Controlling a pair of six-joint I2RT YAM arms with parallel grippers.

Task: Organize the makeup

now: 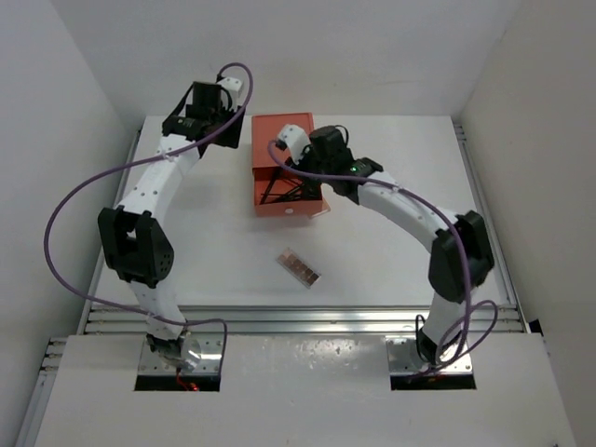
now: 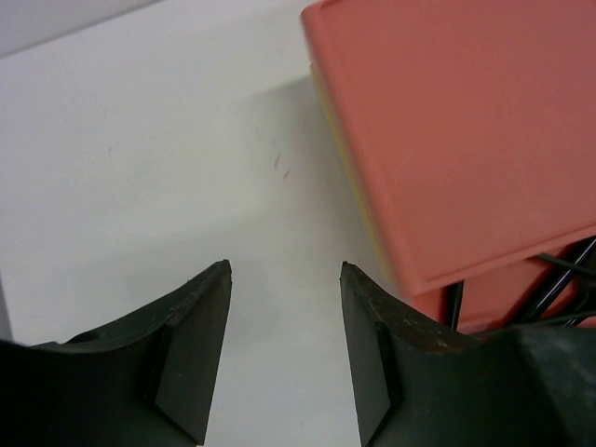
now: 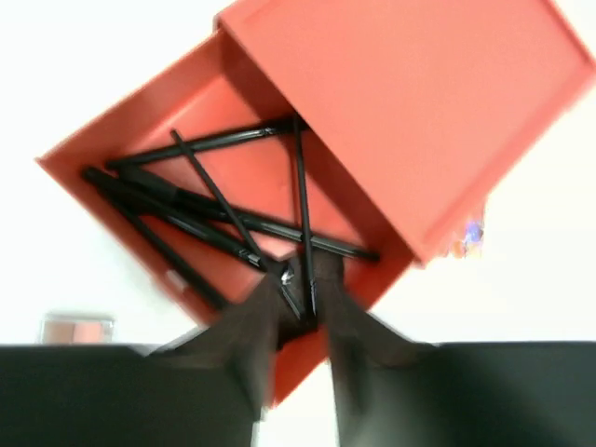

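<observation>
We count one rectangular palette (image 1: pixel 299 268) on the tabletop (image 1: pixel 233 270) and about six dark sticks (image 3: pixel 233 219) in the open drawer (image 3: pixel 214 98) of the red box (image 1: pixel 282 140). Only the right wrist view shows the right pincer (image 3: pixel 303 303) slightly apart astride a stick's end. The left pincer (image 2: pixel 284 345) gapes beside the box.

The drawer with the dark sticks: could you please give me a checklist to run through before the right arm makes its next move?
1. Drawer pulled open: ok.
2. Dark sticks lying inside the drawer: ok.
3. Right gripper free of the stick whose end sits between its fingers: cannot tell, the view is blurred.
4. Left gripper open, empty and beside the box, not over the drawer: ok.
5. Palette put away: not ok, it lies out on the table.
</observation>
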